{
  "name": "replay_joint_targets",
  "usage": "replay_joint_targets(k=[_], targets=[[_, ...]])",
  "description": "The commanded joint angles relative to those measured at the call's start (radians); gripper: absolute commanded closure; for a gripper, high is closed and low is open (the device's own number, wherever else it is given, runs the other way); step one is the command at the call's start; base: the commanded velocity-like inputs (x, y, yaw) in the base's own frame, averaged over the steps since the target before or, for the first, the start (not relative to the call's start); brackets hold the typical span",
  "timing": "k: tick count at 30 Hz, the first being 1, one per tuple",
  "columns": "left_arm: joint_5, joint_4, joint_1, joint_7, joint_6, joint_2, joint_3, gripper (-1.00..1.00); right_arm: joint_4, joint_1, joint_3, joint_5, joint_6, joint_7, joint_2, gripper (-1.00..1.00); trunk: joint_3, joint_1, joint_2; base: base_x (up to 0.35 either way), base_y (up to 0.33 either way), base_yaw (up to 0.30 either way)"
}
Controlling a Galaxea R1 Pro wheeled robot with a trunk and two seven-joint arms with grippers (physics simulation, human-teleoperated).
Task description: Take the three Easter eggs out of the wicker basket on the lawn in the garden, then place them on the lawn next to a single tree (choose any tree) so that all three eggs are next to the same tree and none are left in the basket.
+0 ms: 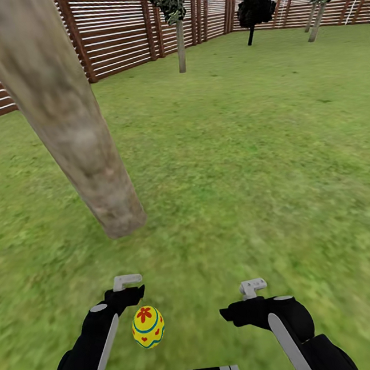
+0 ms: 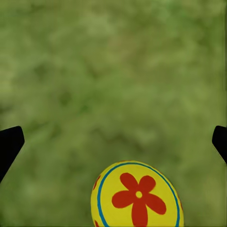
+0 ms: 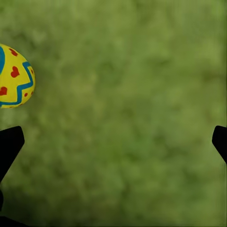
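Observation:
One yellow Easter egg [image 1: 148, 327] with a red flower and blue bands shows against the lawn [image 1: 251, 160], just right of my left arm [image 1: 104, 332] and a short way in front of the tree [image 1: 76, 134], whose thick leaning trunk meets the grass ahead on the left. In the left wrist view the egg [image 2: 137, 196] sits outside the open left gripper [image 2: 113, 142], touching neither finger. My right gripper [image 3: 113, 142] is open over bare grass, and the egg [image 3: 14, 75] shows at that frame's edge. The wicker basket is out of view.
A brown slat fence [image 1: 116, 32] edges the lawn at the back and left. Thin-trunked trees [image 1: 180, 42] and a dark tree [image 1: 256, 4] stand far off near the fence. Open grass stretches ahead and to the right.

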Motion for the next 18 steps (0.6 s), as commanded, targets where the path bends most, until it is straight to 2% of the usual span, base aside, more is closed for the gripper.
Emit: replay_joint_targets(k=[1, 18], targets=[[0.000, 0.000, 0.000, 0.000, 0.005, 0.000, 0.000, -1.00, -0.001, -0.001, 0.000, -0.007, 0.004, -0.007, 0.000, -1.00, 0.003, -0.001, 0.000, 0.000, 0.000, 0.000], [-0.001, 0.008, 0.000, 0.002, 0.000, 0.000, 0.003, -1.00, 0.000, -0.001, -0.001, -0.006, 0.003, -0.007, -0.001, -1.00, 0.069, -0.008, 0.004, 0.000, 0.000, 0.000]])
